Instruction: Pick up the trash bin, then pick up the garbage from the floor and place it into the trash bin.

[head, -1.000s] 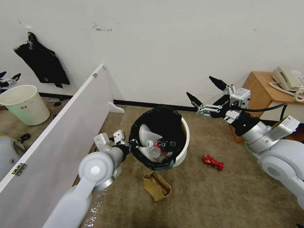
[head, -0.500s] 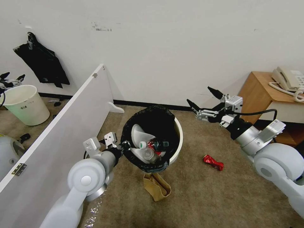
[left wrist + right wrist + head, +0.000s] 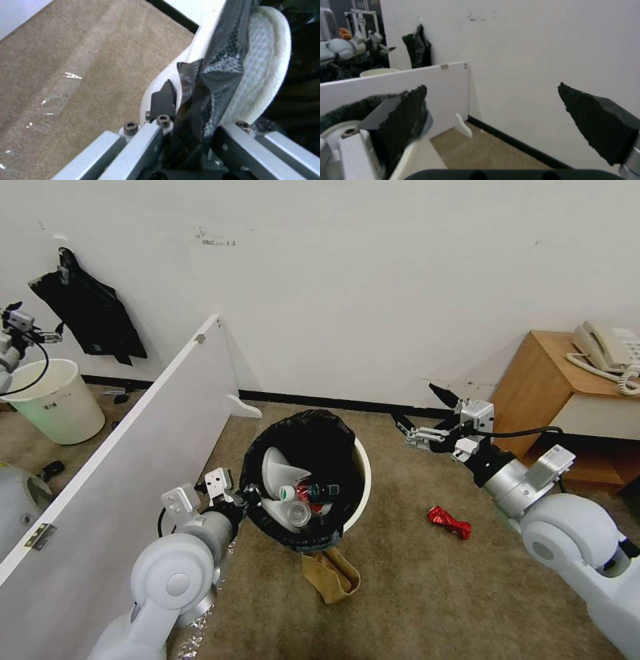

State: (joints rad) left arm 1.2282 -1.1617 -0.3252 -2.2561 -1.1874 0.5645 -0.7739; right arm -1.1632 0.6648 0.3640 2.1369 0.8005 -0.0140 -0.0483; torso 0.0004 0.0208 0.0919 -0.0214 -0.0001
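The trash bin (image 3: pixel 359 468) is round and white, lined with a black bag, and hangs slightly tilted over the carpet. My left gripper (image 3: pixel 245 497) is shut on its near-left rim; in the left wrist view the left gripper (image 3: pixel 186 105) pinches rim and bag next to a white slipper (image 3: pixel 263 72). Inside the bin lie a slipper (image 3: pixel 272 469), clear bottles (image 3: pixel 295 509) and a red packet. A crushed red wrapper (image 3: pixel 449 522) and a tan paper bag (image 3: pixel 330 573) lie on the floor. My right gripper (image 3: pixel 413 403) (image 3: pixel 492 86) hovers open to the right of the bin, up and left of the wrapper.
A white partition board (image 3: pixel 133 447) leans along the left. A pale bin (image 3: pixel 50 397) stands behind it, with another robot's arm (image 3: pixel 13 330) above. A wooden side table (image 3: pixel 540 373) with a phone (image 3: pixel 603 347) is at the right. The wall is close behind.
The left gripper and the bin have shifted left and nearer to me. The right gripper has come down, still open.
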